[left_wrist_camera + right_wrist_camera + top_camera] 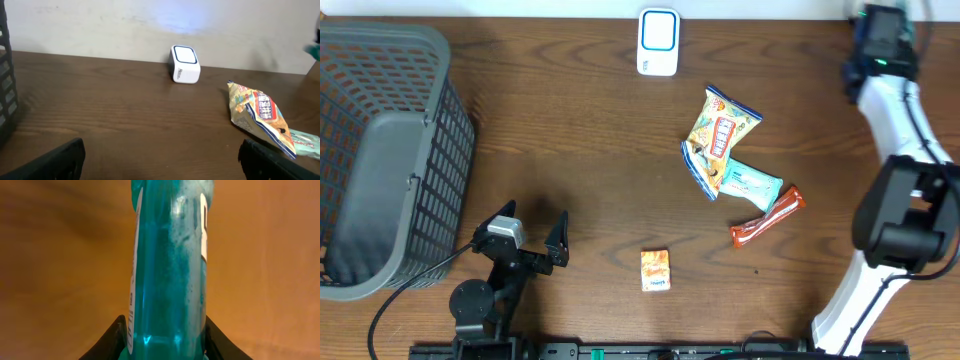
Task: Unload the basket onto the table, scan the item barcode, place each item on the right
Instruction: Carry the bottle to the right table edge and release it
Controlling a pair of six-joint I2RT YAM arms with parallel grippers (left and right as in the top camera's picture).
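Note:
A clear teal bottle (167, 255) with a white label along its edge fills the right wrist view, and my right gripper (167, 340) is shut on its body, one black finger on each side. In the overhead view the right arm (885, 60) reaches to the far right back corner of the table; the bottle is hidden under its wrist there. The white scanner (658, 42) stands at the back centre, also in the left wrist view as the scanner (185, 63). My left gripper (532, 225) hovers open and empty near the front left; the left gripper (165, 165) shows only bare table between its fingers.
A grey mesh basket (380, 150) stands at the left. A yellow snack bag (723, 130), a teal wrapper (752, 185) and an orange bar (767, 216) lie right of centre. A small orange box (655, 270) lies near the front.

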